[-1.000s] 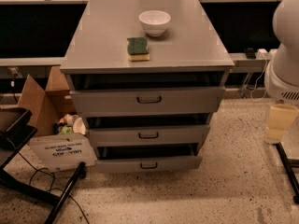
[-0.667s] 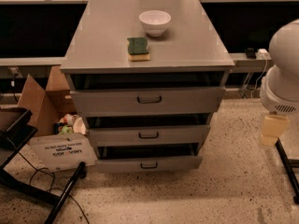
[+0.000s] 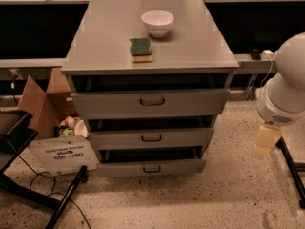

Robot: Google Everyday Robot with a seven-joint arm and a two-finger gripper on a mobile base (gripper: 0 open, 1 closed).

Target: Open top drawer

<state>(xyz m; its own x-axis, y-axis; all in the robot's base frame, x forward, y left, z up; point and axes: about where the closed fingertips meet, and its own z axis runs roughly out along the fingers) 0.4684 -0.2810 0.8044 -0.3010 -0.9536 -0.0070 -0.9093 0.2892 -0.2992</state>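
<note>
Top drawer (image 3: pixel 190 104) directly under cabinet top (image 3: pixel 109 37), dark handle (image 3: pixel 152 101) at centre. Gripper (image 3: pixel 266 140) low at right edge, well apart from drawer; spread or closed, cannot tell. White bowl (image 3: pixel 157 22), green sponge (image 3: pixel 141 49) on cabinet top.

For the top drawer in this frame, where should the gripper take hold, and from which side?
Grip the small dark bar handle at the centre of the top drawer front, coming straight from the front. The bar lies horizontal on a flat panel with no other hold. The gripper hangs right of the cabinet, apart from it.
</note>
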